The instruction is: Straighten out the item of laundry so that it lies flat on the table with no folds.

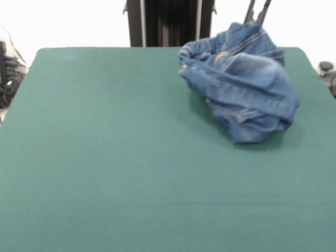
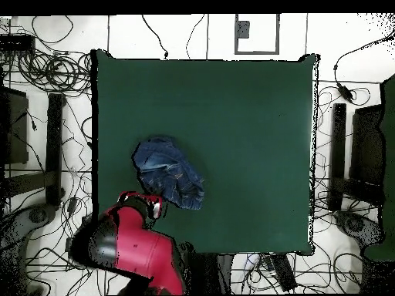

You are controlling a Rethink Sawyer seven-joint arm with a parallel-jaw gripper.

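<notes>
Bunched in a tight heap, the small pair of blue denim jeans with orange stitching [image 1: 239, 84] hangs from the gripper over the wide dark green felt-like tabletop [image 1: 105, 157] near the edge closest to the robot, toward the right side of the front view; in the overhead view the same bundle [image 2: 168, 172] hangs over the lower left part of the green surface, just beyond the red and black arm [image 2: 135, 243]. The heap is rounded and layered, with seams and pale faded patches wrapping over one another, so neither the legs nor the waistband can be told apart; the task appears hardly begun. Two thin dark rods rise from behind the top of the pile in the front view, the gripper [image 1: 257, 13] holding the cloth, but the denim hides its tips. The arm right beside the heap already has hold of the jeans and is carrying them above the tabletop.
</notes>
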